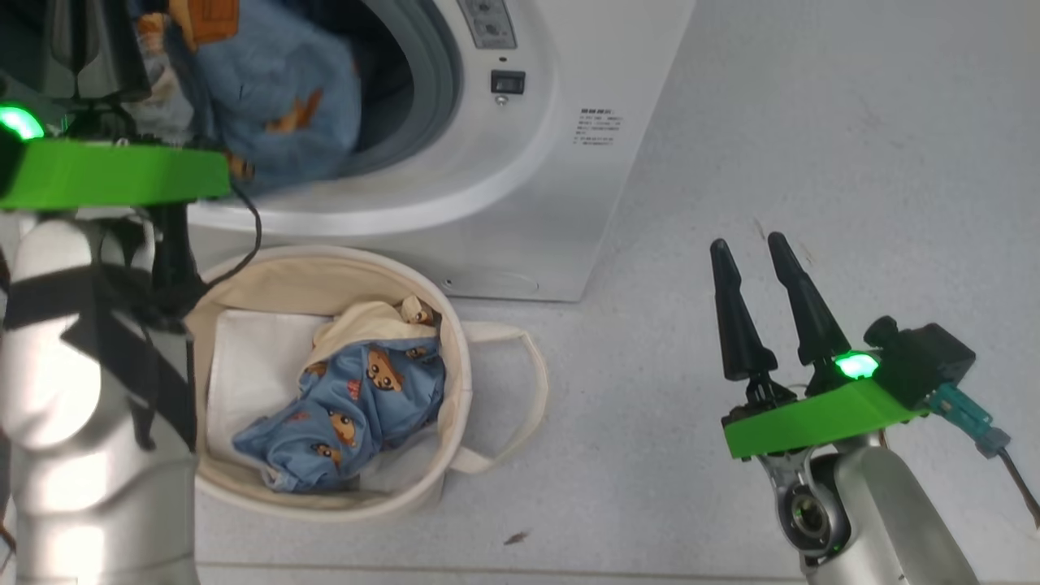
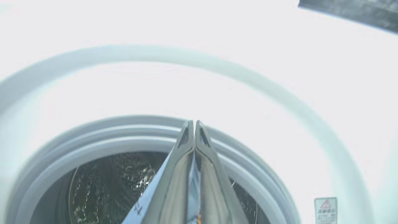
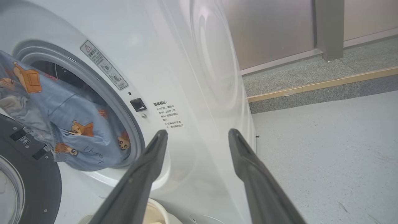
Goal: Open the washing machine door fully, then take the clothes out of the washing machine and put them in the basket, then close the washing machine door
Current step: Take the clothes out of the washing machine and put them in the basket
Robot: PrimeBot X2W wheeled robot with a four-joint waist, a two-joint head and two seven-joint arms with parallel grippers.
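The washing machine [image 1: 520,179] stands with its door [image 3: 34,186] swung open; the door's black rim shows at the lower left of the right wrist view. My left gripper [image 2: 194,123] is shut on a light blue garment [image 1: 276,97] of the clothes, which hangs in front of the drum opening [image 2: 108,186]; the same garment [image 3: 71,124] shows at the gasket. Another blue printed garment [image 1: 357,406] lies in the cream basket [image 1: 268,280] on the floor just below the opening. My right gripper [image 1: 756,252] stands open and empty, low to the right of the machine.
A plain white folded sheet [image 1: 252,357] lies in the basket under the garment. The basket's loop handle [image 1: 528,357] sticks out to the right. Grey floor [image 1: 812,122] spreads right of the machine. A wall base and raised kerb [image 3: 311,84] lie behind it.
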